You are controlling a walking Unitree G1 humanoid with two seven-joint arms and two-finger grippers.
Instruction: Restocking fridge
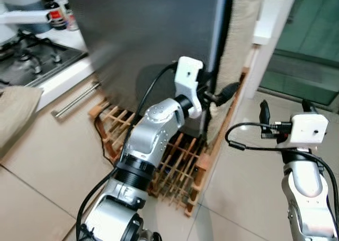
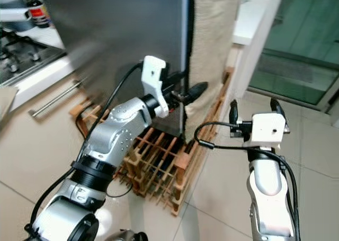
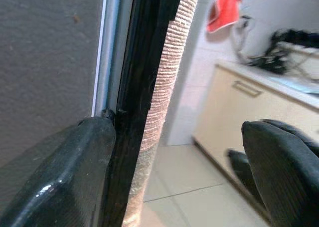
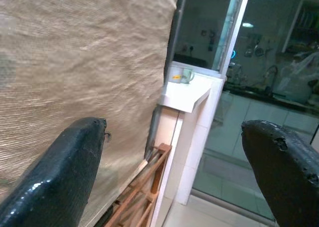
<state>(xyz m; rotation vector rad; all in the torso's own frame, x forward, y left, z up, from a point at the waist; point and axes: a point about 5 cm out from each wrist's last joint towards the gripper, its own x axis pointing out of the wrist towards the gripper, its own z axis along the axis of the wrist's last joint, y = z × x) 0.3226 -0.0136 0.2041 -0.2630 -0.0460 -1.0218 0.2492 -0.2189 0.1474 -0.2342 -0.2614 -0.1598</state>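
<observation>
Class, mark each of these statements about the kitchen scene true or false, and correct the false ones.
1. The left gripper is at the edge of the grey fridge door. True.
2. The fridge door stands wide open with the shelves showing. False: it is shut, and no shelves show.
3. A wooden rack lies on the floor at the foot of the fridge. True.
4. The right gripper is shut on a bottle. False: its jaws are open and hold nothing.
5. A gas hob sits on the counter to the robot's left. True.
</observation>
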